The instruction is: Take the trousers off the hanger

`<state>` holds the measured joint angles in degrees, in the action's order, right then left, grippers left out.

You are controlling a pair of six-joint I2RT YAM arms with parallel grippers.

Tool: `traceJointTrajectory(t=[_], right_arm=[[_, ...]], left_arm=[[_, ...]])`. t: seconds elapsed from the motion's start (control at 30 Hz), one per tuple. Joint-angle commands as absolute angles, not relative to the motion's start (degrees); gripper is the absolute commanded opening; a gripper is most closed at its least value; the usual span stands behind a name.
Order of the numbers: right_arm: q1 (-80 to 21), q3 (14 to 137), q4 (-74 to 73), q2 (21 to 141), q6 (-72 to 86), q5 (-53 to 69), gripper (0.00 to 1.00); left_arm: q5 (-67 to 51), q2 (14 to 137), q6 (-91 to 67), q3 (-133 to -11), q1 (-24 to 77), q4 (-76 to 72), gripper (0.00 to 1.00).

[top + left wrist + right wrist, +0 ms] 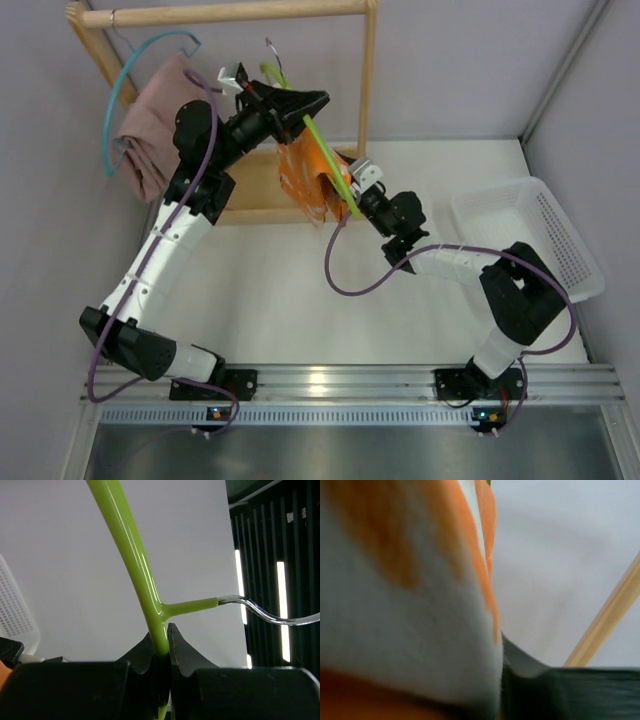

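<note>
Green hanger [135, 565] clamped in raised left tool [166, 630], right arm [450, 262] extended

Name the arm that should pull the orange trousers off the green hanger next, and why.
Right. The right gripper is at the orange trousers, whose cloth fills its wrist view; the left gripper is shut on the green hanger, holding it.

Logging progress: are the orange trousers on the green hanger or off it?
On: orange trousers drape over the green hanger, which the left hand grips.
</note>
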<state>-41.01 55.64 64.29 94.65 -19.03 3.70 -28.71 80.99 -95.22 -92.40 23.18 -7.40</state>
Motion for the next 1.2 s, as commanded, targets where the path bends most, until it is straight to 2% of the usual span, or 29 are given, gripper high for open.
traceJointTrajectory(t=[0.0,0.03,0.07,0.37,0.7,0.9,1.17], right_arm=[[-40.5,59.0,70.1,91.1,-17.3,2.1,0.21],[-40.5,59.0,69.7,90.7,-17.2,1.8,0.06],[-40.4,58.6,69.3,90.4,-16.7,1.6,0.0],[-37.8,56.3,58.5,79.1,-8.7,3.2,0.0],[-31.6,54.9,41.9,66.5,2.1,11.5,0.0],[-28.0,59.2,33.9,62.4,11.8,13.4,0.0],[-27.0,69.2,31.3,62.2,23.8,14.1,0.0]], left_arm=[[-28.0,77.9,-94.9,-92.0,23.6,-14.9,0.0],[-28.0,77.7,-94.6,-91.7,23.7,-14.9,0.0],[-28.1,77.5,-94.5,-90.8,23.7,-14.9,0.0],[-28.7,76.1,-92.6,-83.5,23.5,-15.6,0.0],[-31.2,75.8,-88.3,-77.7,21.7,-17.0,0.0],[-32.7,75.8,-84.8,-73.6,21.6,-17.3,0.0],[-32.9,72.4,-80.9,-65.0,22.1,-17.1,0.0]])
